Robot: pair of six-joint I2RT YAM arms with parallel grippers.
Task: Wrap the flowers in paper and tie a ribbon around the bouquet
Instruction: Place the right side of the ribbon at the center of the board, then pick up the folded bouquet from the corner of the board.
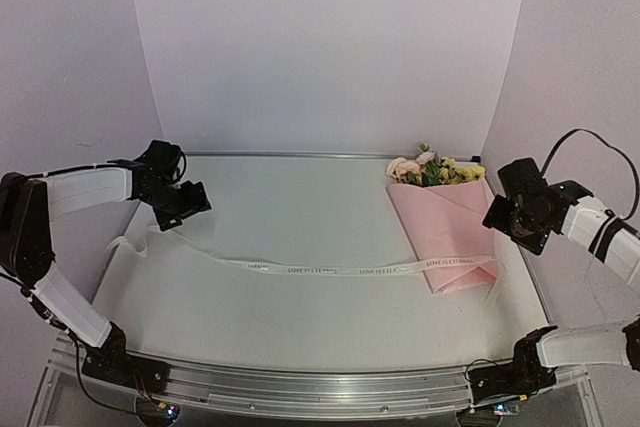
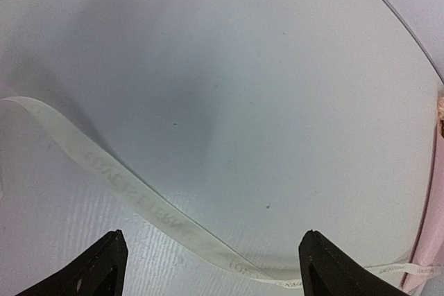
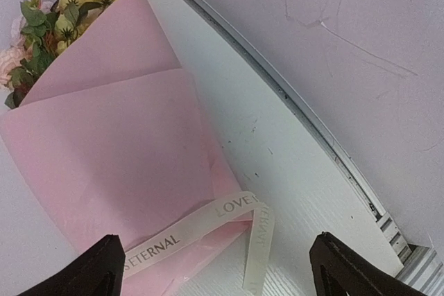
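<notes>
Tying looks like the step in hand. The ribbon [image 1: 320,269] only lies across the narrow near end of the bouquet [image 1: 445,232], with no knot. The bouquet sits far right on the bench [image 1: 300,207], flowers [image 1: 430,169] pointing far, paper [image 3: 125,150] folded shut. Both sets of fingers are spread wide, holding nothing — left gripper [image 2: 211,254] hovers over the long tail at left, right gripper [image 3: 218,261] above the short tail curling off the bouquet's right edge. I'd pinch each tail close to the paper, not out at the ends — less slack. Pull evenly; lopsided tension likely drags the light bouquet or pops the fold.
</notes>
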